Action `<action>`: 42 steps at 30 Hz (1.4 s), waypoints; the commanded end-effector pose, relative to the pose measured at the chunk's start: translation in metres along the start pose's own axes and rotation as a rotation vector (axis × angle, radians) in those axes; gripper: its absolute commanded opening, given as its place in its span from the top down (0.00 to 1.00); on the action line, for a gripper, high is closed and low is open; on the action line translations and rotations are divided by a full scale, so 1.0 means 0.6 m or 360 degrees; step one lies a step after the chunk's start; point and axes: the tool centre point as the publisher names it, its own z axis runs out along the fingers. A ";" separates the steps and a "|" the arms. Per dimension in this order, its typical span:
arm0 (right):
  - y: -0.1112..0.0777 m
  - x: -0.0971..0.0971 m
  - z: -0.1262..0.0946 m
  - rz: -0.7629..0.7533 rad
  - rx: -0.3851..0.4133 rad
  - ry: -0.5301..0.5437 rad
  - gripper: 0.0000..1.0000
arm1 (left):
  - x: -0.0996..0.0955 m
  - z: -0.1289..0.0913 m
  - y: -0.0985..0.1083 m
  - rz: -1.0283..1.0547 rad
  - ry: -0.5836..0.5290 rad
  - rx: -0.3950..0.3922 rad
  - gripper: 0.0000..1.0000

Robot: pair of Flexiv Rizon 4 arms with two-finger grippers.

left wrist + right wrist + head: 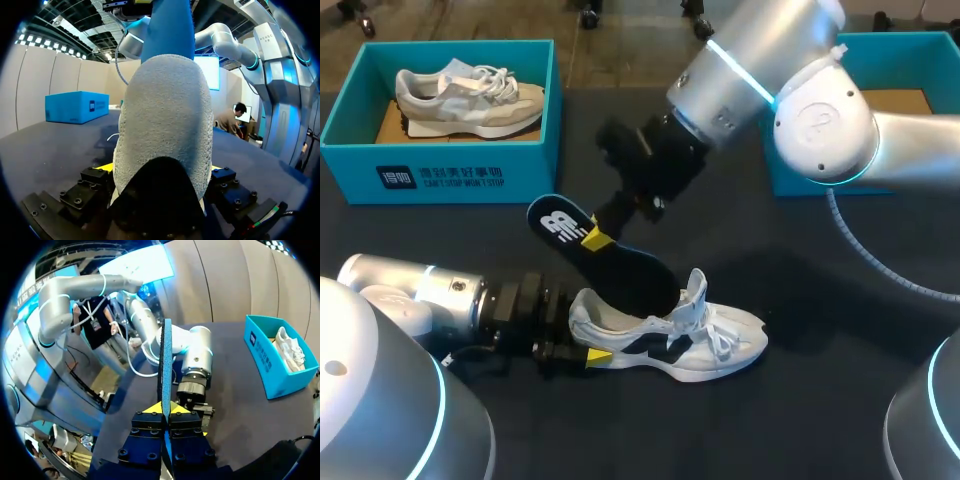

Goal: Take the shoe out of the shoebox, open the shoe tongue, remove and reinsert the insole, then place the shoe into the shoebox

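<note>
The dark table (800, 420) has bare cloth to the right of the shoe's toe and along the near side. A narrower bare strip lies between the left box and the left arm.

The right arm (800, 90) comes in from the far right and crosses in front of the right shoebox (900, 42), hiding much of it. The left arm (430, 290) lies low along the near left. The left shoebox (440, 175) stands at the far left corner, well apart from the work, with a grey shoe (470, 100) inside it.

The white shoe (690, 345) rests on the table near the middle. Its long axis runs left to right, heel left and toe right, with the tongue pulled up. The left gripper (585, 340) is clamped on the heel from both sides, and its wrist view shows the heel filling the gap between the fingers.

The dark blue insole (630, 270) slants from far left down to near right, with its front end inside the shoe's opening. The right gripper (163, 409) pinches it tight, and it stands edge-on between the yellow tips.
</note>
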 end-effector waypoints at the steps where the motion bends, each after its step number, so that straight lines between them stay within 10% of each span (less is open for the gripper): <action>1: 0.015 0.020 -0.032 -0.0024 -0.0058 -0.0036 1.00 | 0.001 0.001 0.000 0.0000 -0.0002 0.0001 1.00; 7: 0.012 0.074 -0.122 -0.0128 -0.0508 0.0037 1.00 | 0.001 0.001 0.000 0.0000 -0.0002 0.0001 1.00; 22: 0.012 0.074 -0.122 -0.0128 -0.0508 0.0037 1.00 | 0.001 0.001 0.000 0.0000 -0.0002 0.0001 1.00; 27: 0.046 0.083 -0.173 -0.0019 -0.0532 -0.0072 1.00 | 0.001 0.001 0.000 0.0000 -0.0002 0.0001 1.00; 31: 0.071 0.126 -0.243 0.0128 -0.0919 0.0053 1.00 | 0.001 0.001 0.000 0.0000 -0.0002 0.0001 1.00; 42: 0.071 0.126 -0.243 0.0128 -0.0919 0.0053 1.00 | 0.001 0.001 0.000 0.0000 -0.0002 0.0001 1.00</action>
